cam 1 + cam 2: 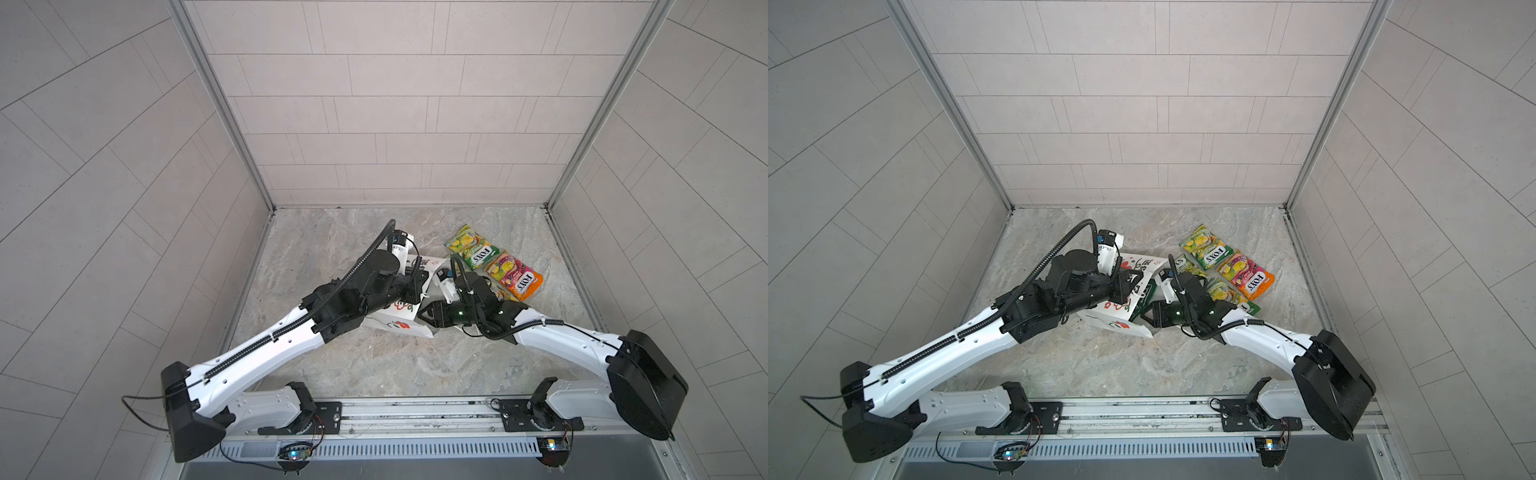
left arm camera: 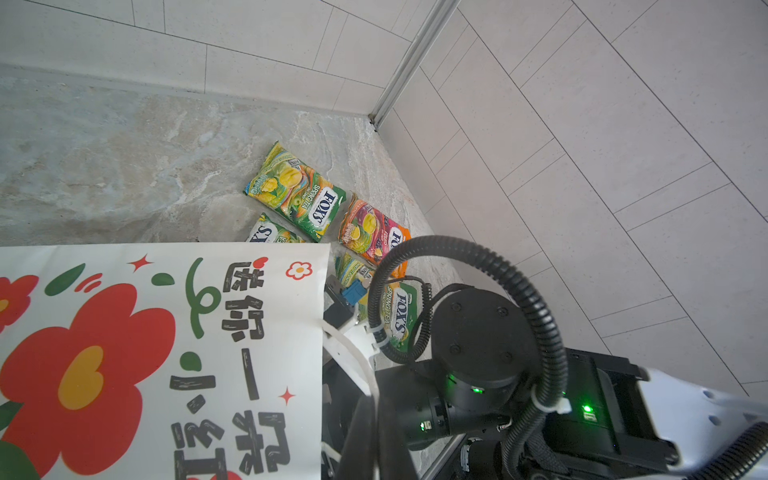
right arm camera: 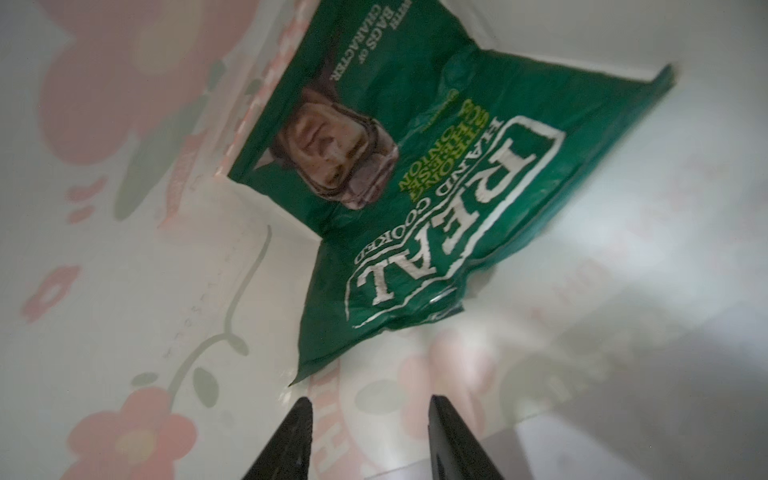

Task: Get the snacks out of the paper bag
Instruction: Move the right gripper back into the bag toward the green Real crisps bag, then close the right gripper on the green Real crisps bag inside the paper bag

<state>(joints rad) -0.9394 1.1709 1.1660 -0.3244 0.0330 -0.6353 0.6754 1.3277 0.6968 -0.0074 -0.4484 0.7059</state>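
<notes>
Right wrist view looks down the inside of the paper bag (image 3: 124, 270), where the crisp bag (image 3: 415, 187) lies slanted against the far fold, its nearest corner just ahead of the right pincer (image 3: 372, 419). That pincer stands about half open with nothing between its jaws. The left pincer (image 1: 417, 291) is closed tight at the paper bag's mouth and, by my judgement, pinches the upper rim to hold the mouth agape, though the contact itself is hidden. To do this step well, the right pincer should go deeper so its jaws straddle the crimped edge or a firm fold rather than the puffy middle, close gently, then draw straight back through the mouth without snagging the paper. Count: 1 paper bag lying on the bench (image 1: 415, 365), 1 crisp bag inside it, and 4 small packets outside near its mouth, namely 3 yellow-green packets (image 2: 295, 191) and 1 orange-pink packet (image 2: 374, 228); 2 pincers.
</notes>
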